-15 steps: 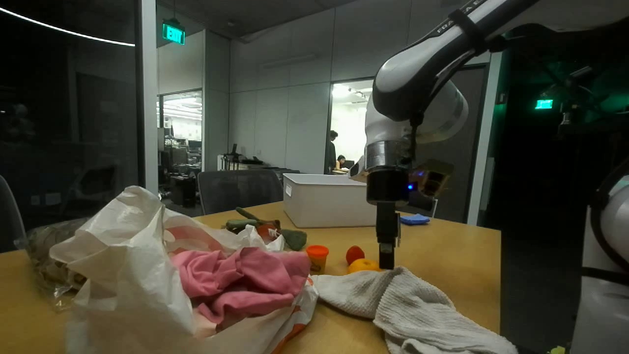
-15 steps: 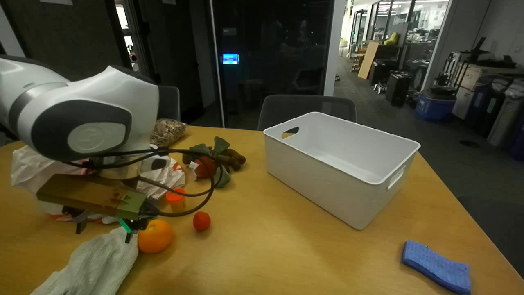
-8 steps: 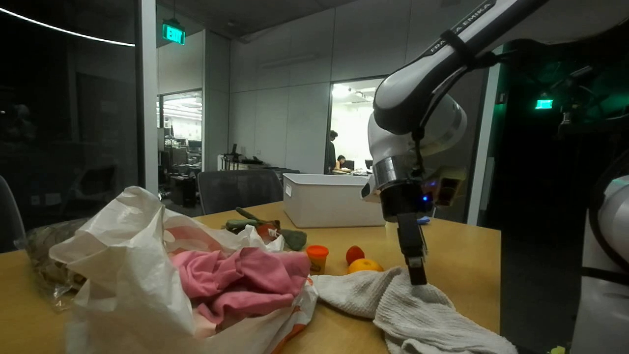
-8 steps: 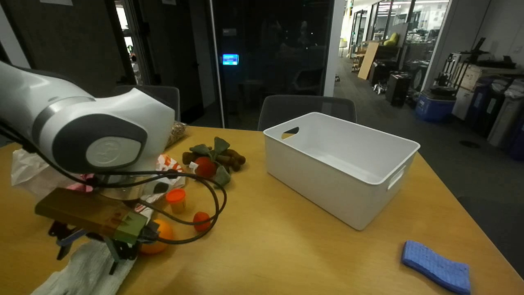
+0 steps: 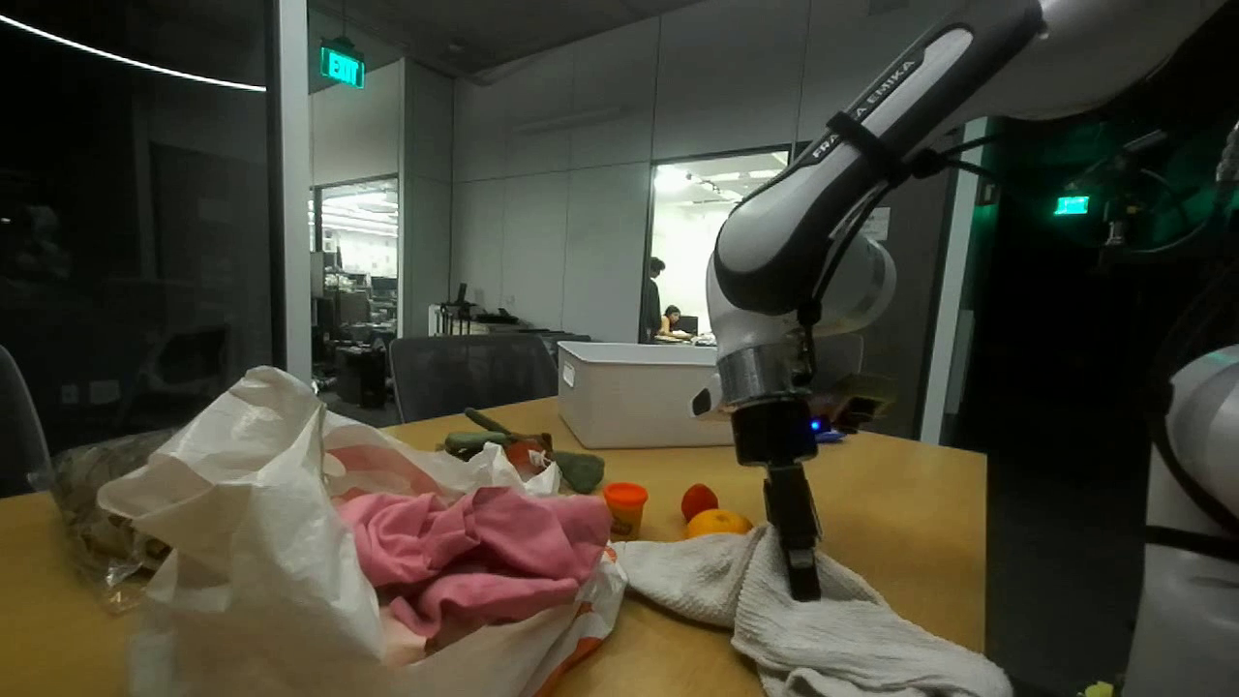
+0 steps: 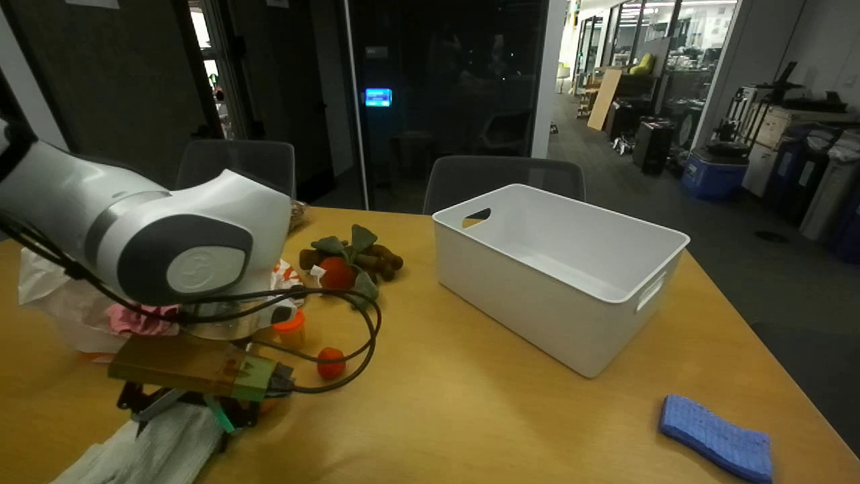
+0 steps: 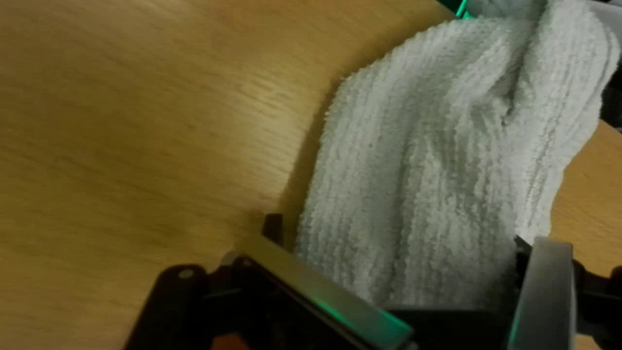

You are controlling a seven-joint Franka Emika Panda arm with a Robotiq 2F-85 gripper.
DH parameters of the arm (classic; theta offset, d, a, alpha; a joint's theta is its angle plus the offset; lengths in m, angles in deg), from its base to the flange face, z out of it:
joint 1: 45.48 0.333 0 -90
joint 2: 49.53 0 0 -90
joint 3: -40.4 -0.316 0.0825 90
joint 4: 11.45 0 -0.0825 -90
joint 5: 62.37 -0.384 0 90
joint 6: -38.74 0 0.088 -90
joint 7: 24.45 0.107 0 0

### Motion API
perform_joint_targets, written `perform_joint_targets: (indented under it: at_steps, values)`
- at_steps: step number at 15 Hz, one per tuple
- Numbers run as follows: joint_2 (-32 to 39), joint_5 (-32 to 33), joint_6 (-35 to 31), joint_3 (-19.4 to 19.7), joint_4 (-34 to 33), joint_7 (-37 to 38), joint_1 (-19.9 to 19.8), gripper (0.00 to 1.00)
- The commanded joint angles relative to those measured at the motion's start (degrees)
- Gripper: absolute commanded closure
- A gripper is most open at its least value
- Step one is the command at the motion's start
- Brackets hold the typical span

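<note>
Wood table (image 7: 146,121), left in wrist view; gripper (image 7: 398,237) wide at bottom, straddling towel (image 7: 418,146)! Clean pinch probably wants low, level reach, clear of nearby orange (image 5: 716,524).

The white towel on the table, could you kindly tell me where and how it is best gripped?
Probably by the bunched stretch of the white towel beneath the gripper, coming from above with a jaw on each side. It lies on the table in raised lengthwise folds, and in the wrist view that stretch shows between the open jaws.
</note>
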Motion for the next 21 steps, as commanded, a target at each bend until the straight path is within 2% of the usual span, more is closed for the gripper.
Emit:
perform_joint_targets:
  at_steps: [1, 2, 3, 7, 11, 12, 15, 21]
  values:
    - [2.26, 1.33, -4.89, -0.78, -0.09, -1.1, 0.18, 0.27]
    - [2.69, 0.9, -5.57, -0.81, -0.1, -1.13, 0.27, 0.27]
    - [2.8, 0.73, -5.44, -0.79, -0.2, -1.15, 0.26, 0.32]
    - [2.64, 0.41, -4.49, -0.59, -0.41, -1.15, 0.24, 0.65]
    - [1.61, -1.75, 4.55, 0.36, -0.64, -2.79, 0.41, 0.95]
    - [0.88, -2.56, 7.82, 0.67, -0.72, -4.51, 0.55, 0.98]
    - [-1.47, -3.49, 12.55, -0.03, -0.73, -8.9, 0.89, 0.95]
    - [-11.06, -3.34, 8.0, -5.23, -1.21, -8.38, 5.01, 0.95]
